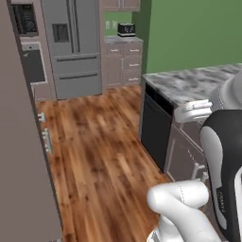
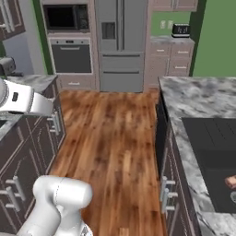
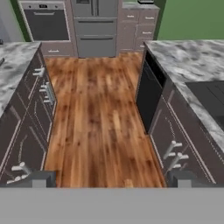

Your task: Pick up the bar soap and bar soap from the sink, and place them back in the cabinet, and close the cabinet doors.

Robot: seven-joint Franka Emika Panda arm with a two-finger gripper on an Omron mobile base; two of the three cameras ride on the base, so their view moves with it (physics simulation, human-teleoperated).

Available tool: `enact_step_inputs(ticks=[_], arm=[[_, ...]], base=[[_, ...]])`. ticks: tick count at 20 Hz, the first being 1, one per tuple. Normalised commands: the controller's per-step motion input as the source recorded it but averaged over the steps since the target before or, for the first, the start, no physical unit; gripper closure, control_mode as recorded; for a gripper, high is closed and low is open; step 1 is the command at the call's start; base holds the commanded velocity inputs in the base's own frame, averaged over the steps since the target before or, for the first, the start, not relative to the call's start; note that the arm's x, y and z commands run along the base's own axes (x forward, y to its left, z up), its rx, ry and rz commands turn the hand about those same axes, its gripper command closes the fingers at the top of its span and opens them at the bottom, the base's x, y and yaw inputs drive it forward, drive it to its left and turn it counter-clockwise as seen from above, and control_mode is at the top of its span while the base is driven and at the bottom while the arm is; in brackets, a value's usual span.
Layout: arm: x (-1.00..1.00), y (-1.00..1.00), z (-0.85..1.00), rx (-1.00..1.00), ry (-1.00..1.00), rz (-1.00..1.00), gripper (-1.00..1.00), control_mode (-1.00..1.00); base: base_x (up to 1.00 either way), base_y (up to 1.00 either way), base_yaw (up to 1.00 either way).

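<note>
The sink (image 2: 209,154) is a dark, shallow basin set in the grey marbled counter on the right; its corner also appears in the hand view as the sink (image 3: 209,97). One reddish-orange bar soap (image 2: 231,182) lies in the basin at the picture's right edge, partly cut off. My gripper (image 3: 111,180) is open, its fingertips (image 3: 42,179) far apart with nothing between them, hanging over the wooden floor in the aisle, left of the sink and well away from it. A tall mauve-brown panel (image 1: 19,142) stands close by at the left; I cannot tell whether it is a cabinet door.
A marbled island counter (image 1: 189,82) with a black dishwasher front (image 1: 155,130) lies right of the aisle. Low cabinets with bar handles (image 3: 26,127) line the left. A fridge (image 2: 120,44) and wall oven (image 2: 70,55) stand at the far end of the wood floor (image 2: 110,143).
</note>
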Motion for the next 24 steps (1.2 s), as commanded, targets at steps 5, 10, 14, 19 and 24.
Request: enact_step_inputs(ticks=[5, 10, 14, 19, 24], arm=[[0.0, 0.0, 0.0, 0.0, 0.0, 0.0, -1.0, 1.0], [0.0, 0.0, 0.0, 0.0, 0.0, 0.0, -1.0, 1.0], [0.0, 0.0, 0.0, 0.0, 0.0, 0.0, -1.0, 1.0], [0.0, 0.0, 0.0, 0.0, 0.0, 0.0, -1.0, 1.0], [0.0, 0.0, 0.0, 0.0, 0.0, 0.0, -1.0, 1.0]], base=[[0.84, -0.15, -0.17], [0.82, -0.15, -0.18], [0.72, -0.07, -0.22], [0.52, -0.01, -0.43], [0.31, 0.0, -0.64]])
